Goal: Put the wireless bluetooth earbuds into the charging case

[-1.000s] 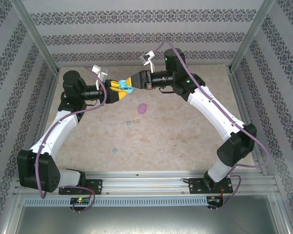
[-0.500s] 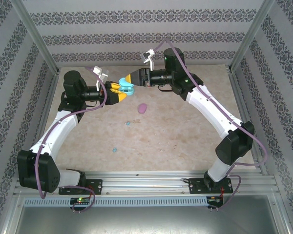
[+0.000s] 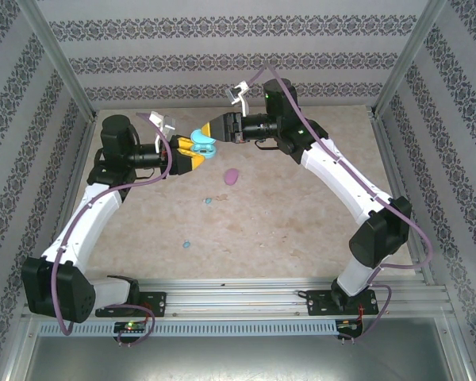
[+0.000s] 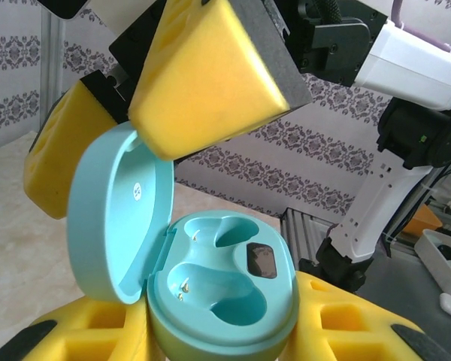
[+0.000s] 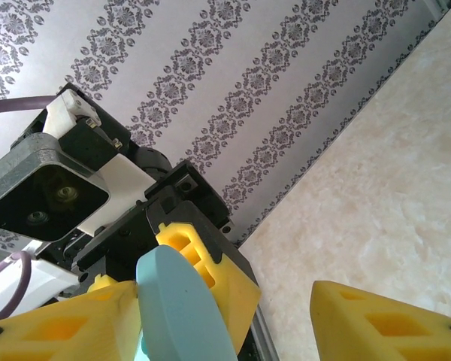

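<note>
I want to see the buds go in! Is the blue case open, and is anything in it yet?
Open and empty: the light blue case has its lid up, and both hollows inside are bare.

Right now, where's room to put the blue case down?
The big bare table patch between the pink case and the right arm. It's crowded at the back, where the left hand and right hand meet on the blue case. Small blue earbuds dot the left-middle.
</note>
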